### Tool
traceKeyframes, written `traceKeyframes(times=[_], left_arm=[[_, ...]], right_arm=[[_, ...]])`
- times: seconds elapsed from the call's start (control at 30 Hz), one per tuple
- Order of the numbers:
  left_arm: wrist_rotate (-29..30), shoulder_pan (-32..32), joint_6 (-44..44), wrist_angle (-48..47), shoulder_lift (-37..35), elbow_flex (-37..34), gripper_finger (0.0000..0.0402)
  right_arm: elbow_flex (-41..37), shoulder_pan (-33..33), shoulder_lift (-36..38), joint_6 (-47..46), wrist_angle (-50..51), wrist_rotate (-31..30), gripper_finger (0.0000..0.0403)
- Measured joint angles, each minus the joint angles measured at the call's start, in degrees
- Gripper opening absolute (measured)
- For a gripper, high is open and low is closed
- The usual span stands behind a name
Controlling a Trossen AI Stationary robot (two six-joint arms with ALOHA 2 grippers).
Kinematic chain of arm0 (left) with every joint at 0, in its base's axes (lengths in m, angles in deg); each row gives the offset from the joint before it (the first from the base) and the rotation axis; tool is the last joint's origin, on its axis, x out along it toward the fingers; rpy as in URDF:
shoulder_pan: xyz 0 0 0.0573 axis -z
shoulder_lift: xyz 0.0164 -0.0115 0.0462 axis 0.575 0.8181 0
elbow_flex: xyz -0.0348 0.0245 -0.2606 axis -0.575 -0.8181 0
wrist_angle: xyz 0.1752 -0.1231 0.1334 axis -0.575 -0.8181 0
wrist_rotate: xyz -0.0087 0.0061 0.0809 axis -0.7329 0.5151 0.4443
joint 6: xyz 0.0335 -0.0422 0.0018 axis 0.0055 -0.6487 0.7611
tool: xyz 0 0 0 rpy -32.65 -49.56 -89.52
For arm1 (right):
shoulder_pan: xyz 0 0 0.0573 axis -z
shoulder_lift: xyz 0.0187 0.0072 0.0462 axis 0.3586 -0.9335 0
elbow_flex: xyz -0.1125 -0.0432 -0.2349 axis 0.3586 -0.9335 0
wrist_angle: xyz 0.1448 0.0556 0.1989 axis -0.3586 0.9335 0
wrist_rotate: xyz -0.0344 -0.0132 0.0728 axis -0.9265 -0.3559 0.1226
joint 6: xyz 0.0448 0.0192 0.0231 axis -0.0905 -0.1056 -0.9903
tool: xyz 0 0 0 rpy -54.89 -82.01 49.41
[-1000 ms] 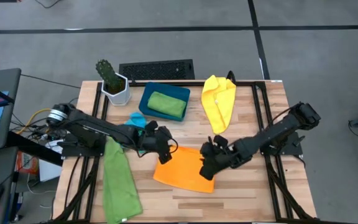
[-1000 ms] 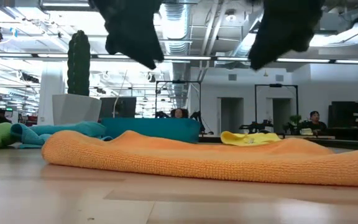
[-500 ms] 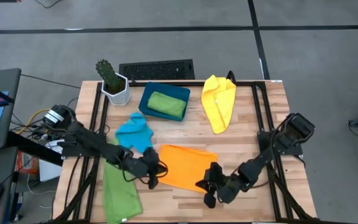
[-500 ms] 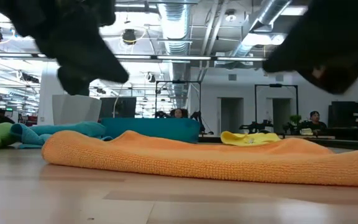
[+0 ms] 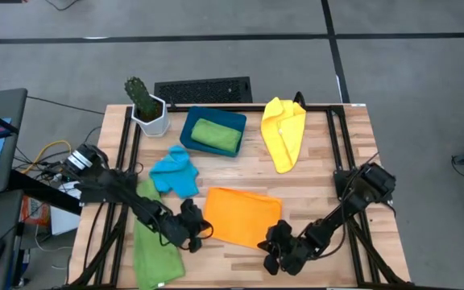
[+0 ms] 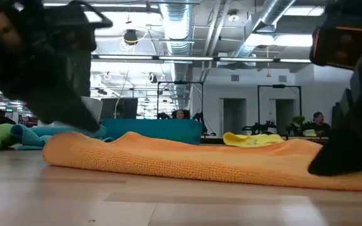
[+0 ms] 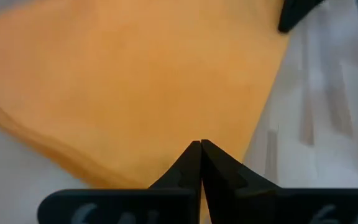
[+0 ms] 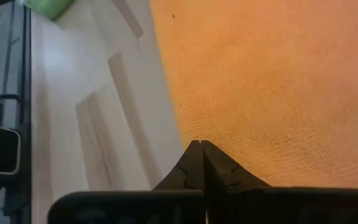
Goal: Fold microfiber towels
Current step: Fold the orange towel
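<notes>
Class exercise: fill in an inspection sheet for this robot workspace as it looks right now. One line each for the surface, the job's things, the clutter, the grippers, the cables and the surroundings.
Surface: wooden slat table, black-framed.
Job's things: orange towel flat near the front edge; yellow towel at the back right; sky-blue towel crumpled; one green towel at the left front, another green towel in the teal tray.
Clutter: potted cactus at the back left corner.
Grippers: left gripper shut at the orange towel's front left corner; right gripper shut at its front right corner.
Cables: yellow cable left of the table.
Surroundings: grey floor; people seated far behind.
</notes>
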Motion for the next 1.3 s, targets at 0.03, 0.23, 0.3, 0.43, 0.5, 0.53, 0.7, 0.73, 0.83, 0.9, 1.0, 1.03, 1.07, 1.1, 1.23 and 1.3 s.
traceKeyframes(times=[0.03,0.23,0.3,0.43,0.5,0.53,0.7,0.73,0.83,0.9,1.0,1.03,1.07,1.1,1.23,1.3], left_arm=[[-0.03,0.23,-1.02,0.06,1.08,0.00,0.0000],[0.93,1.28,-3.88,-0.12,4.74,0.05,0.0000],[1.70,1.33,-4.12,0.36,5.77,0.14,0.0000],[1.87,1.33,-4.22,0.97,6.73,0.22,0.0000],[1.75,1.31,-4.22,1.25,6.78,0.22,0.0000],[1.73,1.31,-4.20,1.45,6.81,0.20,0.0000],[0.99,1.20,-4.08,3.13,6.96,0.14,0.0000],[0.98,1.19,-4.06,3.33,6.98,0.11,0.0000],[0.90,1.17,-4.09,3.43,7.00,0.11,0.0000],[0.88,1.17,-4.10,3.42,7.00,0.11,0.0000],[0.87,1.10,-4.09,3.41,7.00,0.11,0.0000],[0.81,1.00,-4.09,3.43,7.00,0.11,0.0000],[0.75,0.82,-4.06,3.43,7.00,0.11,0.0000],[0.70,0.70,-4.06,3.45,7.02,0.11,0.0000],[0.06,-0.03,-4.04,3.63,7.02,0.11,0.0000],[-0.19,-0.33,-4.04,3.72,7.02,0.11,0.0000]], right_arm=[[0.00,-0.10,-0.27,-0.41,-0.09,-0.02,0.0010],[0.13,-0.63,-0.37,-2.40,1.53,-0.34,0.0029],[0.15,-0.80,-0.26,-2.27,1.79,-0.33,0.0027],[0.05,-1.04,0.74,-1.93,2.06,-0.74,0.0014],[-0.17,-1.65,2.28,-0.13,2.50,-2.71,0.0011],[-0.15,-1.95,3.34,0.58,2.49,-4.15,0.0011],[0.03,-4.77,6.92,-2.41,8.57,-11.90,0.0020],[-0.10,-5.37,6.78,-4.10,10.31,-12.55,0.0021],[0.04,-7.09,5.22,-9.48,11.84,-13.02,0.0016],[-0.02,-8.15,3.41,-12.38,11.96,-12.90,0.0013],[-0.02,-9.72,0.88,-17.58,11.68,-12.92,0.0014],[-0.02,-10.16,0.01,-19.08,11.65,-12.78,0.0016],[-0.02,-10.46,-0.77,-20.56,11.78,-12.23,0.0018],[0.05,-10.70,-1.26,-21.60,11.98,-12.55,0.0020],[0.26,-11.01,-1.81,-22.67,12.69,-12.43,0.0019],[0.24,-10.92,-1.64,-22.67,12.68,-12.33,0.0016]])
